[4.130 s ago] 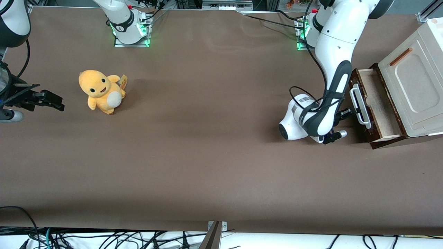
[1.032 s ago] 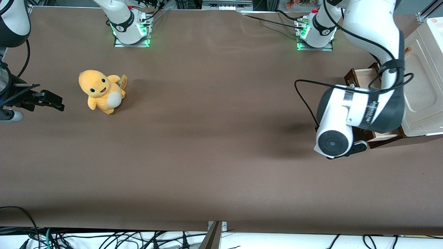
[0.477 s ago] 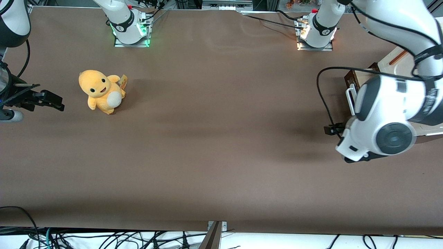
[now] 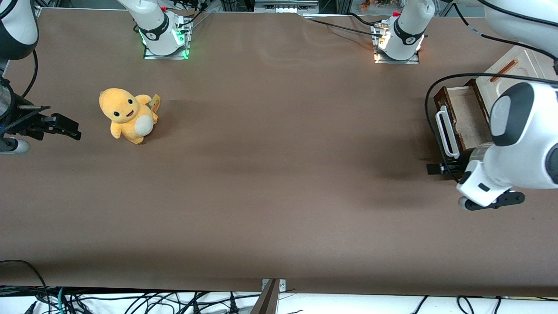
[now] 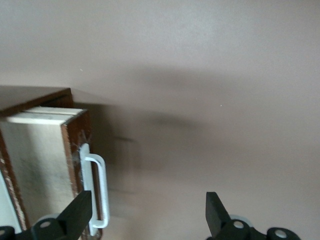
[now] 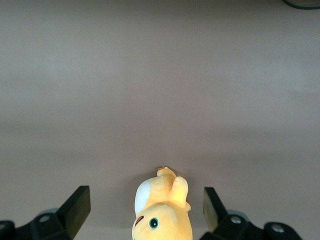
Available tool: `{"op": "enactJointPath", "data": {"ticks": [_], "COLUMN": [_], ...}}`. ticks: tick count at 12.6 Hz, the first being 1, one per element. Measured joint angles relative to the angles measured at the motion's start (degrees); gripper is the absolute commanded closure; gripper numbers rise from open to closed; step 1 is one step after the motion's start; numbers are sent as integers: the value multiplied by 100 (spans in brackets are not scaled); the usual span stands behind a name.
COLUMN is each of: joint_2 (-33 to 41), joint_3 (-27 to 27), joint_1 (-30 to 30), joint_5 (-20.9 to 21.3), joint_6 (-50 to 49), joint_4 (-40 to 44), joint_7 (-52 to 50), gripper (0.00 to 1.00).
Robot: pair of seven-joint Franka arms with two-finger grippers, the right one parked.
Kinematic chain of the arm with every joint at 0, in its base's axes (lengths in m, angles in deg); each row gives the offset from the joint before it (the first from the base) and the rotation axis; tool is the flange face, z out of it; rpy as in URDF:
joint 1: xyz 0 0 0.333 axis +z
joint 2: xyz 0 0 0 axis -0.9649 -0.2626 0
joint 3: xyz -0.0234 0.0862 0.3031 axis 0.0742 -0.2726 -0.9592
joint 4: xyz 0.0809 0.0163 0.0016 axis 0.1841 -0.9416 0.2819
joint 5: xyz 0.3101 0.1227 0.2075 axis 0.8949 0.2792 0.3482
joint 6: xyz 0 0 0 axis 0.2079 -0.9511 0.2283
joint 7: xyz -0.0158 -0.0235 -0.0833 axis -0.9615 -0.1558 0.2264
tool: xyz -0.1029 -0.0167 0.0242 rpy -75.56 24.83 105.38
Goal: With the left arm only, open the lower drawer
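- Drawer [image 4: 463,123] stands pulled out, tray showing; the opening looks done.
- Gripper [image 5: 150,220], fingers spread and empty, hangs above the handle [image 5: 96,189].
- Next: park the arm [image 4: 514,144].

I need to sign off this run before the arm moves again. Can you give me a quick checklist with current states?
1. Lower drawer pulled out, pale tray showing: ok.
2. White loop handle free, nothing clamped on it: ok.
3. Left arm's pincer open and holding nothing, raised above the table in front of the drawer: ok.
4. Black cable hanging clear of the handle: cannot tell.
5. Orange plush toy well away, toward the parked arm's end: ok.
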Motion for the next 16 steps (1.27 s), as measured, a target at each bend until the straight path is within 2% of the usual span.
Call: {"op": "enactJointPath", "data": {"ticks": [2,12,16], "joint_2": [116,1140,1322], "joint_3": [-42,-70,-74], "joint_1": [4,7,22], "joint_5": [-1,-1,-88], "joint_6": [285,1602,1723], "joint_4": [-152,-2028,-2243], "joint_7": [109,120,553], "gripper": [0,0,0]}}
